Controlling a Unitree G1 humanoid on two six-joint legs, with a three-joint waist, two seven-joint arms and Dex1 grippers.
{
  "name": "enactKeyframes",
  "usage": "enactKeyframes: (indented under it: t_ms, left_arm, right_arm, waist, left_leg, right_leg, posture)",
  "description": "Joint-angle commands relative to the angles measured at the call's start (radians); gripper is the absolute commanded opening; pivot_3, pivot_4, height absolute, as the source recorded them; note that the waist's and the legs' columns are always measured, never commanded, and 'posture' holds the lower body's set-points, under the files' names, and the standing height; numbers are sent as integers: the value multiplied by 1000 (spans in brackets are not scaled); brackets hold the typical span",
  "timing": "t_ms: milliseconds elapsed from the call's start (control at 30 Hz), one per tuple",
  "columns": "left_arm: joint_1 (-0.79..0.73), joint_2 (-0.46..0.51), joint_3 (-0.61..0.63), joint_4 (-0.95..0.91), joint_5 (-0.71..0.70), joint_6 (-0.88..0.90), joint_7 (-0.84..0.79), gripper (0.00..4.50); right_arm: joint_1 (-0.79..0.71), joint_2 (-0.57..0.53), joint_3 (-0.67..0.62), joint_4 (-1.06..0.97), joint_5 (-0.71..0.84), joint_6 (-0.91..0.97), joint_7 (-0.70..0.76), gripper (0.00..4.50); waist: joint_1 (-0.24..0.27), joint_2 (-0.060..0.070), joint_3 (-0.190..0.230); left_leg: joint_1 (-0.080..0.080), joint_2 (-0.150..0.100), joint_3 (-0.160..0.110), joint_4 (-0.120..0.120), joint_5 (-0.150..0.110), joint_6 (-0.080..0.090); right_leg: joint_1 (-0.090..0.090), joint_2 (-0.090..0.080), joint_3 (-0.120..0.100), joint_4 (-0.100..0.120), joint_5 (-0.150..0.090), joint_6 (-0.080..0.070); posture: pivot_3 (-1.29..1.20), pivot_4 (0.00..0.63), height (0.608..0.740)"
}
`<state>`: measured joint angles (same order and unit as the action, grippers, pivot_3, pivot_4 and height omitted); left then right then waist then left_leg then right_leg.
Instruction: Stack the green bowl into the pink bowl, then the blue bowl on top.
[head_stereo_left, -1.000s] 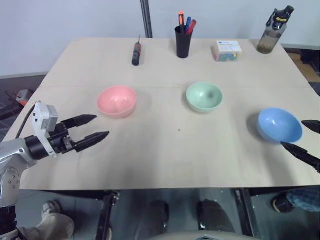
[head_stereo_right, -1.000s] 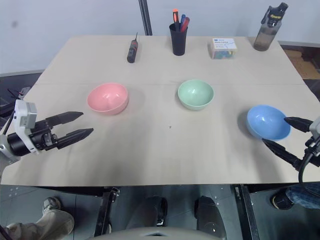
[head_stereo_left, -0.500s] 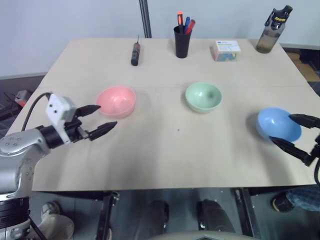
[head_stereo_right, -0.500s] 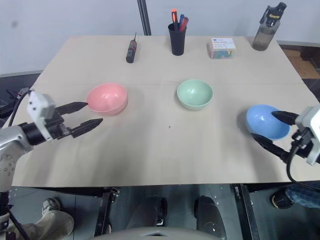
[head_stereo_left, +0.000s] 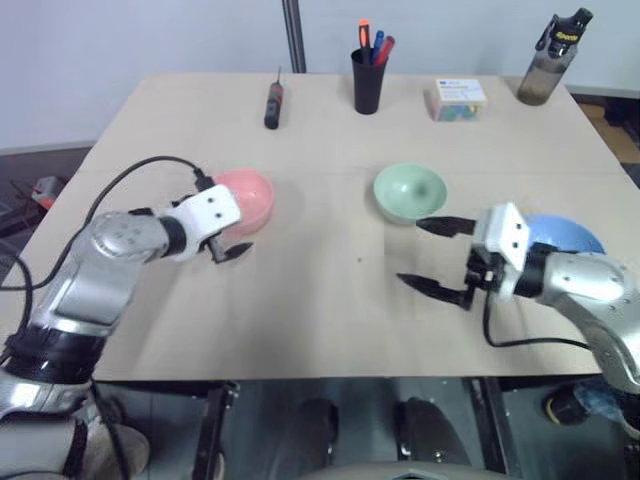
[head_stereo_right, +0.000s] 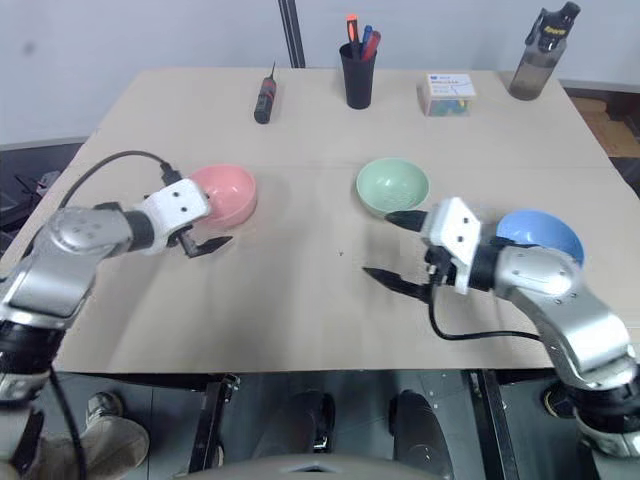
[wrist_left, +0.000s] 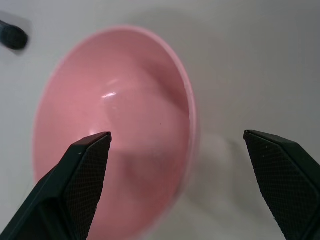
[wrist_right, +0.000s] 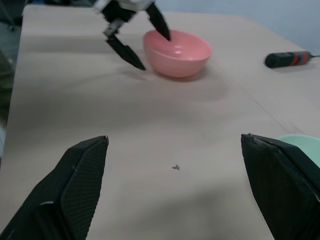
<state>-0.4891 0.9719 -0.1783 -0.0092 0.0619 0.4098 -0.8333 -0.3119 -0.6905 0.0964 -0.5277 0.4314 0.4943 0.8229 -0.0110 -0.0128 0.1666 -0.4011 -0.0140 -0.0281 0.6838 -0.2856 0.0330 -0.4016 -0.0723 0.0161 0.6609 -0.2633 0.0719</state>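
While the three bowls rest where they stood a second ago on the light wooden table (head_stereo_left: 330, 330), both arms have swung inward across it. Taking the green bowl (head_stereo_left: 410, 192) as landmark: it sits upright near the table's middle, empty and untouched. The pink bowl (head_stereo_left: 246, 200) stands well apart from it on the robot's left; the blue bowl (head_stereo_left: 575, 232) lies about as far from it on the robot's right, partly hidden behind the right forearm.

The right gripper (head_stereo_left: 433, 256), a second ago beside the blue bowl, has left that bowl and now hangs just in front of the green bowl, on the robot's side of it. Its fingers are spread wide, the upper tip close to the green bowl's near rim, the lower tip over bare table; nothing lies between them.

The left gripper (wrist_left: 180, 185) has advanced from the table's left edge to the pink bowl. In the left wrist view its fingers stand apart and straddle the near wall of that bowl, one tip over the hollow, the other outside; contact cannot be told.

Judged from this layout, no stacking has begun. The right arm appears set to wait by the green bowl, the left to grip the pink one and move it.

Far from the green bowl, along the back edge, stand a screwdriver (head_stereo_left: 271, 105), a black pen cup (head_stereo_left: 367, 83), a small box (head_stereo_left: 457, 100) and a bottle (head_stereo_left: 551, 62).
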Motion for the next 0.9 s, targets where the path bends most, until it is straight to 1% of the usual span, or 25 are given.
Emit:
enactKeyframes:
  t_ms: [33,67,100,167,200,233,267,300,500,667,800,867,900]
  left_arm:
    - [-45,-16,-23,39,48,-46,-8,3433]
    - [-50,-20,-28,45,50,-56,-16,3159]
    - [-54,-25,-31,47,52,-59,-22,2653]
    - [-60,-33,-33,52,56,-63,-33,2103]
    - [-61,-38,-31,52,53,-66,-40,1698]
    - [-63,-44,-29,48,49,-65,-50,1146]
    - [-64,-49,-27,46,47,-64,-57,707]
    - [-67,-53,-25,36,31,-63,-79,375]
    - [-36,-56,-3,-80,-66,-106,-208,375]
    - [-11,-68,0,-150,-128,-154,-281,375]
    - [-70,-131,-40,-106,-154,-257,-348,375]
    - [-101,-161,-71,-55,-147,-305,-392,375]
    - [-115,-176,-89,-27,-143,-356,-420,375]
  right_arm:
    - [-20,3,7,8,-35,-56,11,4500]
    - [-17,4,9,9,-40,-61,12,4500]
    - [-14,5,9,9,-44,-65,12,4500]
    - [-7,8,8,8,-48,-70,11,4500]
    - [0,9,6,5,-50,-71,9,4500]
    - [7,10,4,1,-54,-72,6,4500]
    - [13,11,3,-1,-57,-74,4,4500]
    - [19,13,0,-5,-60,-73,-1,4500]
    - [56,10,-26,-22,-62,-64,-24,4500]
    - [94,10,-45,-34,-69,-65,-50,4500]
    - [113,20,-65,-46,-76,-65,-89,4500]
    - [121,20,-72,-55,-82,-62,-105,4500]
    - [135,19,-78,-68,-84,-60,-114,4500]
  waist:
    - [-1,0,0]
    - [-1,0,0]
    - [-1,0,0]
    - [-1,0,0]
    - [-1,0,0]
    - [-1,0,0]
    - [-1,0,0]
    - [-1,0,0]
    - [0,0,0]
    - [-1,0,0]
    - [3,0,0]
    - [4,0,0]
    - [4,0,0]
  left_leg:
    - [0,0,0,0,0,-1]
    - [-1,0,0,0,2,-3]
    - [-1,0,0,0,2,-3]
    - [-2,0,0,0,2,-3]
    - [-1,1,0,0,2,-3]
    - [-1,1,0,0,2,-3]
    - [-1,1,0,0,2,-3]
    - [-1,1,0,0,2,-3]
    - [-2,1,0,1,2,-3]
    - [-1,2,1,1,2,-3]
    - [0,2,1,1,0,0]
    - [-1,2,0,2,0,0]
    - [0,1,0,2,0,0]
  right_leg:
    - [-1,0,0,0,0,0]
    - [-1,0,0,0,0,0]
    - [-2,0,0,0,0,0]
    - [-2,0,0,1,0,0]
    - [-2,0,0,1,0,0]
    - [-2,0,0,1,0,0]
    - [-2,0,0,1,0,0]
    - [-2,0,0,1,0,0]
    - [-2,0,0,2,0,0]
    - [-2,0,1,2,0,0]
    - [-1,0,1,3,0,0]
    - [-1,0,0,2,0,0]
    - [0,0,0,2,0,0]
  posture:
    - [0,150,740]
    - [0,150,740]
    - [0,150,740]
    - [0,150,740]
    - [0,150,740]
    - [0,150,740]
    - [0,150,740]
    - [0,150,740]
    - [0,150,740]
    - [0,150,740]
    - [0,150,740]
    - [0,150,740]
    - [0,150,740]
